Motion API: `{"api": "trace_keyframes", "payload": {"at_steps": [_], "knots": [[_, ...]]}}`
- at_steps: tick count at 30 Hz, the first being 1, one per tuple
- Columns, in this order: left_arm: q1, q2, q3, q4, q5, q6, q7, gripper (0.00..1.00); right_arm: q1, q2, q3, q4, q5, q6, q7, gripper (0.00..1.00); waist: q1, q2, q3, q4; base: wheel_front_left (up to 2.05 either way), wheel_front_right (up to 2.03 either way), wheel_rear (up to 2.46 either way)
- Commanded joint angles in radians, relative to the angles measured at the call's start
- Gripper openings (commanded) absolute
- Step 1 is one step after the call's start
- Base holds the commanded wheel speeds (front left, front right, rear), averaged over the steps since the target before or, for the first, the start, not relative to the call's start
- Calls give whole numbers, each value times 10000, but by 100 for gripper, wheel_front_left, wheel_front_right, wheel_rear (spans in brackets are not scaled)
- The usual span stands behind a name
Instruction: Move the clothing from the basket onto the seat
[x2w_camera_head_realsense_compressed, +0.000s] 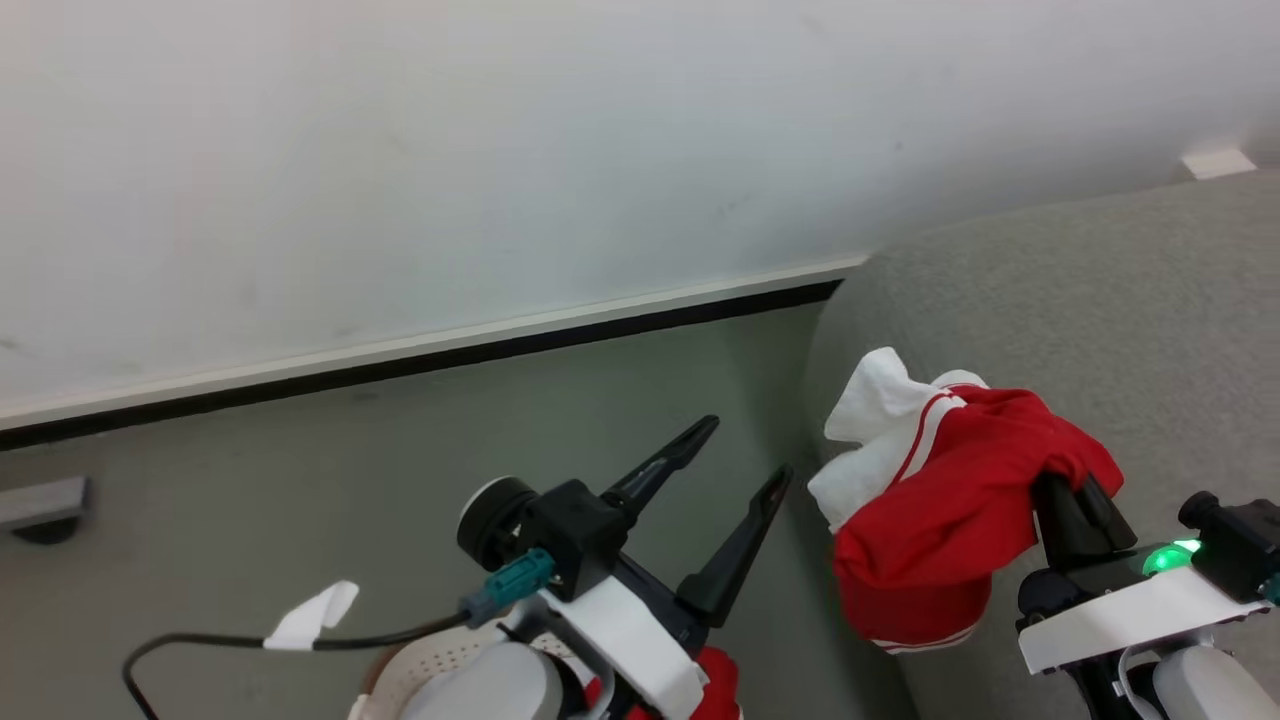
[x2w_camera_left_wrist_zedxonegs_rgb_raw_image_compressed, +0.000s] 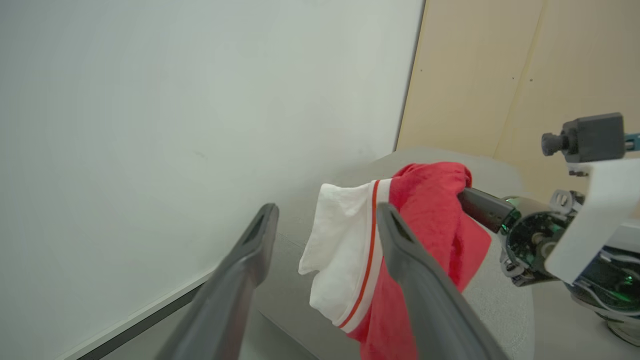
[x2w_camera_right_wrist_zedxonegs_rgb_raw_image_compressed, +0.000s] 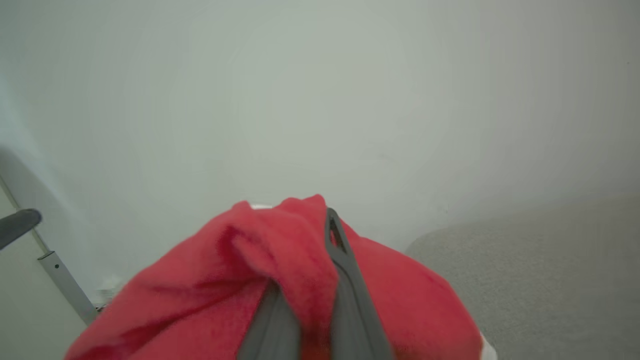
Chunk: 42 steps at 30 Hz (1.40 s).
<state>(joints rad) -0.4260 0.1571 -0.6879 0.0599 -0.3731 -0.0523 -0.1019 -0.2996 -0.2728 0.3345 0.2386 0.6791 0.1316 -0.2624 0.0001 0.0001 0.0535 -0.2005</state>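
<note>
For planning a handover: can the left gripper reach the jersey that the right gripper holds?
Probably yes: the left gripper is open beside the jersey held by the right gripper, and nothing stands between them.

Grey-green floor (x2w_camera_head_realsense_compressed: 300, 480) carries white basket (x2w_camera_head_realsense_compressed: 430, 662) at btm edge of head view & grey seat (x2w_camera_head_realsense_compressed: 1100, 330) on rt.
</note>
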Motion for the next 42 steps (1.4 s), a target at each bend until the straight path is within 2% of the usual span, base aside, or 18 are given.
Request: {"api": "trace_keyframes", "payload": {"at_steps": [1,6,11,20,23,25,28,36,42], "knots": [[-5,68,72,181,19,29,-202,100,204,55,-42,-111,-43,-19,-33,0,-1,-1,312,-1003,0,0,0],[65,70,70,548,39,78,-444,100,449,174,-223,-361,-112,-18,-34,0,-1,-1,307,-1808,0,0,0],[-71,52,-33,808,118,89,-503,100,533,264,-196,-607,-220,-20,-35,0,-1,-1,473,-2327,0,0,0],[-368,-1,-125,1066,175,48,-542,100,260,211,-379,-677,-248,-20,-35,0,-1,-1,782,-2477,0,0,0],[-524,-30,-156,1080,210,48,-485,100,-54,54,-518,-653,-291,-20,-20,0,-1,-1,979,-2392,0,0,0],[-662,-34,-175,1054,224,53,-418,100,-351,93,-734,-609,80,-20,85,0,-1,-1,1207,-2302,0,0,0],[-950,-37,-228,935,329,36,-280,100,-1121,-202,-1102,-523,343,-20,420,0,-1,-1,1772,-2083,0,0,0],[-1780,77,-332,676,561,-42,111,100,-3501,-1462,-2316,272,509,-20,1066,0,-1,-1,3593,-1154,0,0,0],[-2352,-16,-378,599,746,-42,164,100,-5059,-2556,-2958,1692,316,-20,1219,0,-1,-1,4805,-350,0,0,0]]}}
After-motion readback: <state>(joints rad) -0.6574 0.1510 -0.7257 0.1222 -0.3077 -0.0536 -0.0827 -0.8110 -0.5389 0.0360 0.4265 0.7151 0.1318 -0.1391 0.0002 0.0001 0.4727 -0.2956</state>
